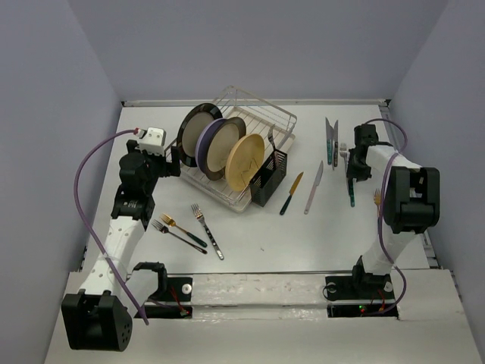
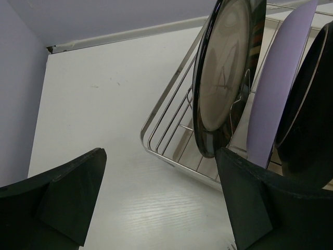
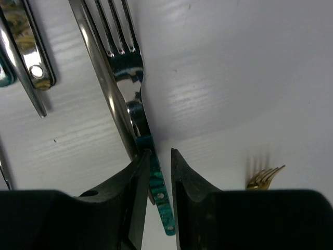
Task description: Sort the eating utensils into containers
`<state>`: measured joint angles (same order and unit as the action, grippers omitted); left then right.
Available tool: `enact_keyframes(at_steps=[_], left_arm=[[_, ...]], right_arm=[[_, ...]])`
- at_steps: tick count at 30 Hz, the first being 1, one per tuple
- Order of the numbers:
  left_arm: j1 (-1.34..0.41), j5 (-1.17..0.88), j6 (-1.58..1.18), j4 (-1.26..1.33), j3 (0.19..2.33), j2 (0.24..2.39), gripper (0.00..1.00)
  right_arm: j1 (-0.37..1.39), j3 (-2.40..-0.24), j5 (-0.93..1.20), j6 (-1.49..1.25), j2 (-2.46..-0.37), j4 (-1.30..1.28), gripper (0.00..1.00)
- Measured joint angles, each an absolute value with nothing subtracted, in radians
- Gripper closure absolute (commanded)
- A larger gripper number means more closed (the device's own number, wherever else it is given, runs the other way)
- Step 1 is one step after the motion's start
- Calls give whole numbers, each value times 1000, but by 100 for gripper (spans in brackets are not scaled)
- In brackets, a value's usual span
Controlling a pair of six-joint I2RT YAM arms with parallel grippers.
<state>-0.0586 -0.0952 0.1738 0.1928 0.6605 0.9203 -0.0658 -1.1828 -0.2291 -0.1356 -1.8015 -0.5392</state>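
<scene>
A fork with a teal handle lies on the white table beside a silver chopstick, at the right in the top view. My right gripper stands astride the teal handle, jaws narrowly apart; the handle touches the left finger, with a small gap to the right one. The black slotted holder stands at the rack's front with one silver utensil upright in it. My left gripper is open and empty beside the rack's left end.
A wire dish rack holds several upright plates. Forks lie front left, two knives mid-table, more knives at the back right, and a gold fork near the right arm.
</scene>
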Motion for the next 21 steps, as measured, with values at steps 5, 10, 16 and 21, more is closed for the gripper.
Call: enact_keyframes(at_steps=[5, 10, 16, 21], left_arm=[[-59, -97, 175, 211, 649, 922, 1], [-59, -97, 175, 220, 647, 922, 1], [-59, -97, 177, 221, 647, 922, 1], [-57, -97, 177, 221, 647, 922, 1]], right_arm=[[-71, -1188, -212, -134, -1807, -530, 72], [-71, -1188, -184, -131, -1810, -524, 72], [-72, -1202, -141, -124, -1828, -508, 72], [-72, -1206, -101, -118, -1855, -503, 72]])
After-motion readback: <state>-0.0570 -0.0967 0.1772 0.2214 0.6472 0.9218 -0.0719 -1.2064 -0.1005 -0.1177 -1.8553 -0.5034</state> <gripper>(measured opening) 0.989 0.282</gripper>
